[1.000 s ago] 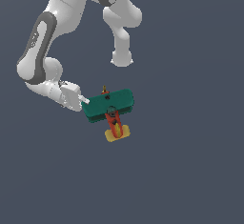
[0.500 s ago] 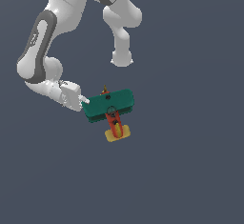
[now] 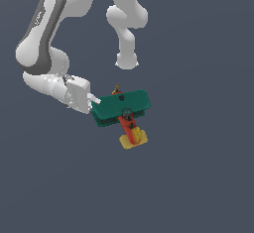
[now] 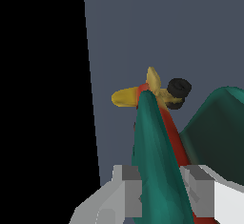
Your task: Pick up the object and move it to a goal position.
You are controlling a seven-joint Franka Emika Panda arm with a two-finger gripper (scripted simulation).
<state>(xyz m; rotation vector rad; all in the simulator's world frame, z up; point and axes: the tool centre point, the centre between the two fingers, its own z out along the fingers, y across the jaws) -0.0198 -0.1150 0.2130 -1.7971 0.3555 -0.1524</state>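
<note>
So in the exterior view, the white Panda arm is curling down from the top and bending back in toward the middle, with the gripper pointing sideways toward the exterior view's right. It's grabbing the toy biplane by the end of its teal-green wings, so the plane is sitting right off the fingertips, stretching away from the gripper. The red-orange fuselage is running away from the wings toward the bottom of the picture and ending in the yellow tail. A little brownish bit, probably the propeller, is poking up on the far side of the wings. I can't really tell from here whether the plane is resting on the grey-blue ground or hanging just above it.

Over in the wrist view, it's way clearer. The two light grey fingers are sitting on either side of one teal wing edge, pressing against it, so the jaws are clamped on the wing. The second wing is curving off just beside that. Past the fingers, the red fuselage strip is running along the wing, and beyond that a yellow part and a black wheel are showing, farthest from the gripper. A big black area is filling one side of that picture.
</note>
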